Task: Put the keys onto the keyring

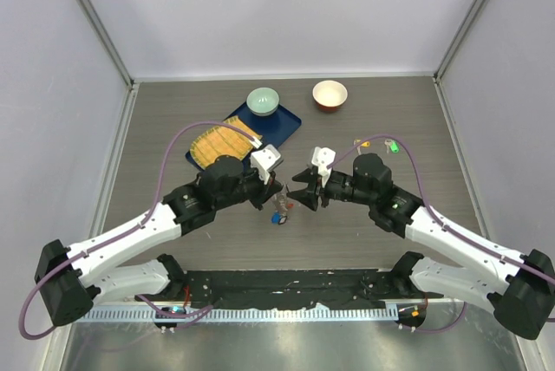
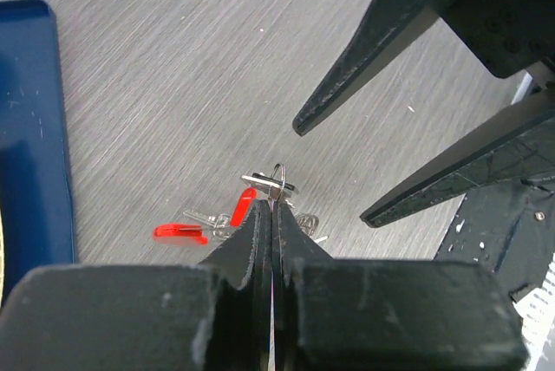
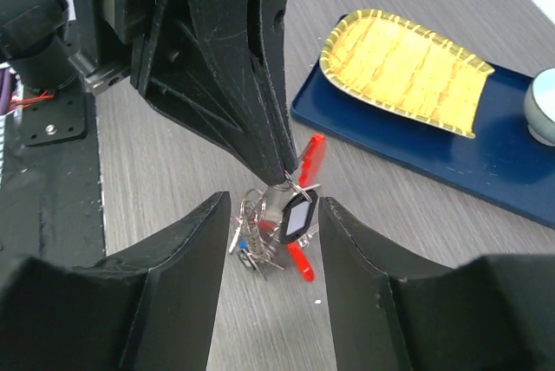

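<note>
The left gripper (image 2: 273,208) is pinched shut on the keyring (image 3: 295,215), which dangles from it at the centre of the table (image 1: 165,111). The right gripper (image 3: 276,208) is half open, its jaws just to the right of the bunch and holding nothing. Two keys (image 1: 394,146) lie far right.

Overhead view looks down; both wrist views closely share the keyring (image 3: 286,219).

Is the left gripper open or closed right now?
Shut. The left gripper has its two fingers pressed flat together, with a thin silver ring of the keyring pinched between their tips.
</note>
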You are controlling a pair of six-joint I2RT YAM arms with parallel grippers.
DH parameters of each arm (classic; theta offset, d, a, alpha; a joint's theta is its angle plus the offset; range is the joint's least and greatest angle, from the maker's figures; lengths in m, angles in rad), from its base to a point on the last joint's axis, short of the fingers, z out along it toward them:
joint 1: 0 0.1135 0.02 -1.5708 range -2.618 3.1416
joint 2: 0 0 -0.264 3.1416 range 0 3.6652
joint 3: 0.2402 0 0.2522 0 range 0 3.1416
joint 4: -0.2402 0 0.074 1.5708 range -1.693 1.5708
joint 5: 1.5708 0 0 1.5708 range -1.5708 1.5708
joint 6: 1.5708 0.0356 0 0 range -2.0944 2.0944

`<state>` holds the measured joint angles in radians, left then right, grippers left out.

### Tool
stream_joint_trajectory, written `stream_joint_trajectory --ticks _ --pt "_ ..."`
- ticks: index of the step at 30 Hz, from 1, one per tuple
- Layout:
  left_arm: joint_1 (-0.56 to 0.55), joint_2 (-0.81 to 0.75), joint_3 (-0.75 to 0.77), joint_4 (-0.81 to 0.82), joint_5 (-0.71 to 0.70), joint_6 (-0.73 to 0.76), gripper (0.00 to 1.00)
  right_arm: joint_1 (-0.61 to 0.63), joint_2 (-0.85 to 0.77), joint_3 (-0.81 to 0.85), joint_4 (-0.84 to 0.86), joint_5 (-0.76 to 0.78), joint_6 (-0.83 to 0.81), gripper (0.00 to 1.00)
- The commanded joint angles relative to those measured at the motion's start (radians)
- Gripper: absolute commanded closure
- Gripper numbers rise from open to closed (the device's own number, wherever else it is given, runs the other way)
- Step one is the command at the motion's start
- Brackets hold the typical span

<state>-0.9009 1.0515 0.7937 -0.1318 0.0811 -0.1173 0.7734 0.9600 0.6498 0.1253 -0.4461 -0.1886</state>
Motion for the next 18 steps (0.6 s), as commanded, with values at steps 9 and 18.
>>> stream_joint_trajectory --ticks 9,18 --pt "0.007 -0.070 0.090 -0.078 0.190 0.111 1.00 0.018 -0.046 0.086 -0.148 -0.098 -0.084 0.49" --pt "0.007 -0.067 0.105 -0.101 0.278 0.113 1.00 0.018 -0.035 0.096 -0.153 -0.138 -0.095 0.51"
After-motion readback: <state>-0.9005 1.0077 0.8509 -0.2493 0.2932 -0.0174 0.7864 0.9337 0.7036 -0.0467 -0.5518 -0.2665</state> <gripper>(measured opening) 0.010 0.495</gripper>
